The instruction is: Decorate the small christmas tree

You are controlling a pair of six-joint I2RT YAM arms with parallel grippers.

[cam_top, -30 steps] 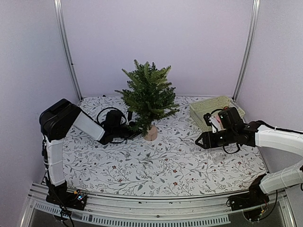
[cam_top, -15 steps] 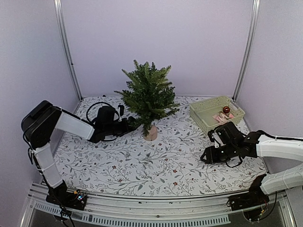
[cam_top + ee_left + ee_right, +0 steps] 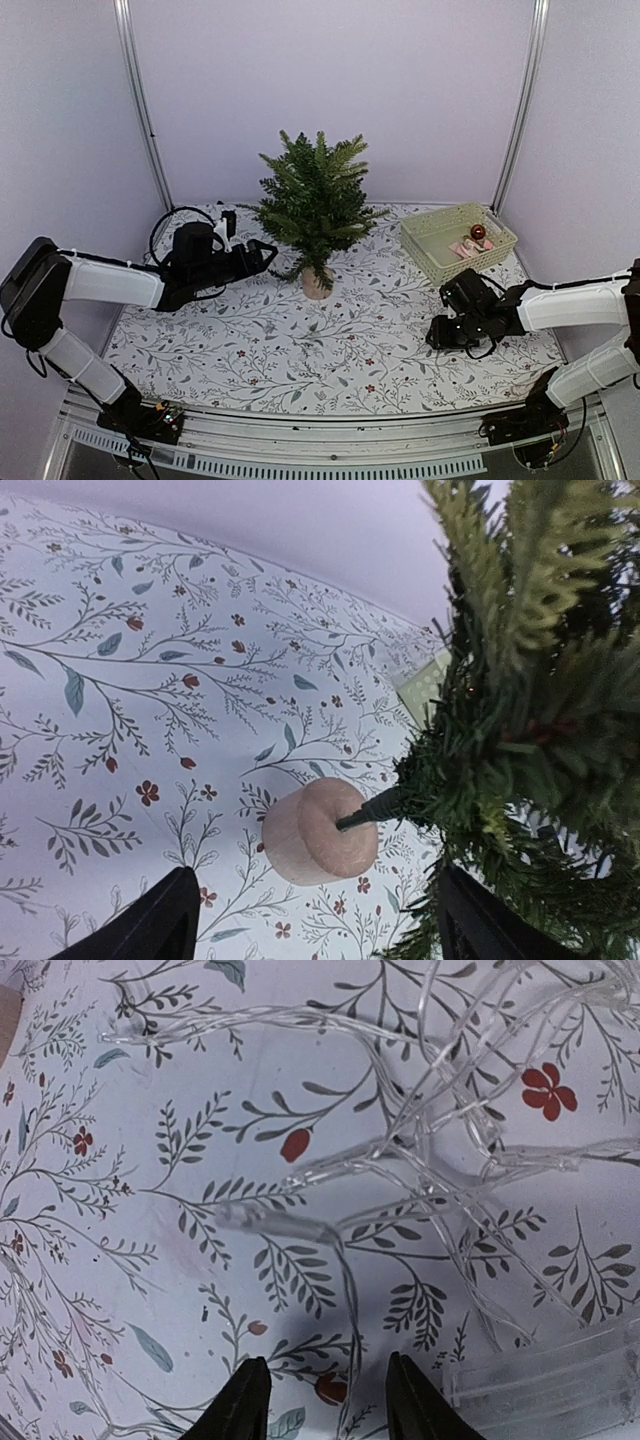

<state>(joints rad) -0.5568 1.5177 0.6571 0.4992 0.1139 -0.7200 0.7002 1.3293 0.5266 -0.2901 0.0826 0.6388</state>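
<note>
Moved: left arm (image 3: pixel 105 282) has pulled back leftward off the tree's (image 3: pixel 315 205) low branches; right arm (image 3: pixel 565 303) has dropped from beside the basket (image 3: pixel 422 252) to the table (image 3: pixel 300 350) in front of it
Table: floral cover; only the right arm reaches low over it
Tree: upright, mid-table toward the back, on its tan base (image 3: pixel 320 830); I see no decoration on it
Basket: pale green, back right, well apart from the tree; red ball (image 3: pixel 478 232) and pinkish bits inside
Left gripper (image 3: pixel 315 920): released; fingers wide, nothing between; aimed at the base, just left of the lowest branches, not touching
Right gripper (image 3: pixel 325 1400): fingers part-way apart, down over the light string (image 3: pixel 430 1140); one clear strand runs between the tips; I see no pinch on it
Light string: clear tangle lying on the cover
</note>
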